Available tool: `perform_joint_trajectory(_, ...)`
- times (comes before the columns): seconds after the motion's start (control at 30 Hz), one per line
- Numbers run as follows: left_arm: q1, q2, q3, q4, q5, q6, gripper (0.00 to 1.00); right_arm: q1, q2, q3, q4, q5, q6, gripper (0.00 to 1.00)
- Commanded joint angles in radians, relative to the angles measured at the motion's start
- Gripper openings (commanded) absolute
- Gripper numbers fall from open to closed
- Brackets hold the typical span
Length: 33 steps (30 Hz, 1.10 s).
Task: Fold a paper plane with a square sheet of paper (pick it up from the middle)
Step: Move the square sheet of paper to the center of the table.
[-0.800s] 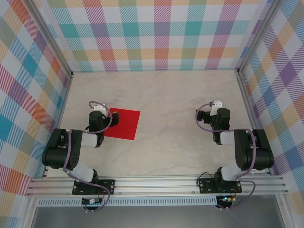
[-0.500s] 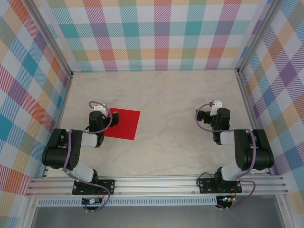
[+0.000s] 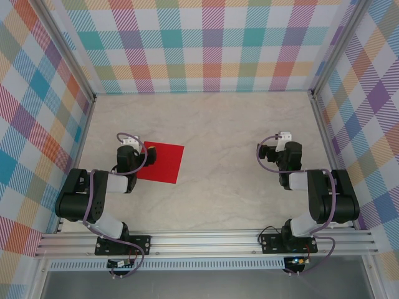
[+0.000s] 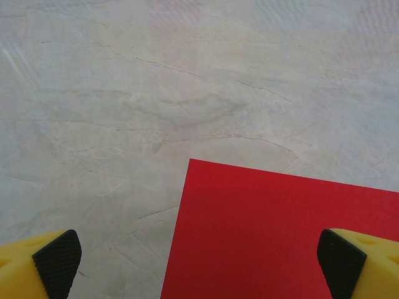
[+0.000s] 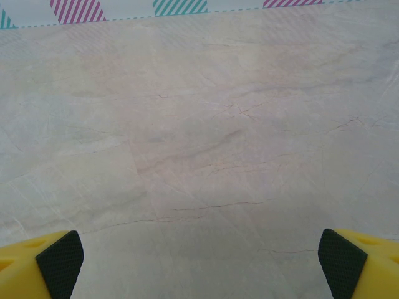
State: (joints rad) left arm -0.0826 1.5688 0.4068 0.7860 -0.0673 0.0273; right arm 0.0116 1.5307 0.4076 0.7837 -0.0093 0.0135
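Nothing is seen to have shifted against the preceding frames; the arms and the sheet are placed as before, so folding is judged not yet begun. The square sheet of paper (image 3: pixel 165 163) (image 4: pixel 280 237) is laid flat on the tabletop (image 3: pixel 218 124), its left edge beneath the left end effector (image 3: pixel 147 153) (image 4: pixel 199 261), whose fingers are spread wide and empty; the right end effector (image 3: pixel 264 154) (image 5: pixel 199 261), likewise spread open, is poised well apart over bare tabletop.

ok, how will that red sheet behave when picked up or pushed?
Likely floppy: the red sheet looks thin and lies flat on the table, so it'd probably droop if lifted from the middle. Probably light and apt to slide on that smooth surface when pushed. No raised edge shows, so pinching may crease it.
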Motion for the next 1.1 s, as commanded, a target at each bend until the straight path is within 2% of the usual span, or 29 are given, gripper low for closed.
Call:
perform_joint_trajectory(0.0, 0.017, -0.002, 0.018, 0.016, 0.017, 0.015, 1.0, -0.007, -0.003, 0.017, 0.003, -0.018, -0.007, 1.0)
perform_joint_trajectory(0.7, 0.016, -0.005, 0.018, 0.02, 0.016, 0.014, 1.0, -0.006, -0.011, 0.01, 0.011, -0.038, -0.015, 1.0)
perform_joint_trajectory(0.87, 0.016, -0.041, -0.011, 0.041, 0.077, 0.041, 1.0, -0.003, -0.064, -0.011, 0.009, -0.045, -0.023, 1.0)
perform_joint_trajectory(0.93, 0.017, -0.088, -0.029, 0.035, 0.058, 0.03, 1.0, -0.002, -0.16, 0.003, -0.112, -0.033, -0.009, 1.0)
perform_joint_trajectory(1.0, 0.016, -0.167, -0.015, -0.08, 0.044, 0.01, 1.0, -0.004, -0.241, 0.06, -0.335, -0.006, 0.031, 1.0)
perform_joint_trajectory(1.07, 0.017, -0.236, 0.012, -0.185, 0.067, -0.001, 1.0, -0.004, -0.316, 0.066, -0.429, -0.025, 0.044, 1.0)
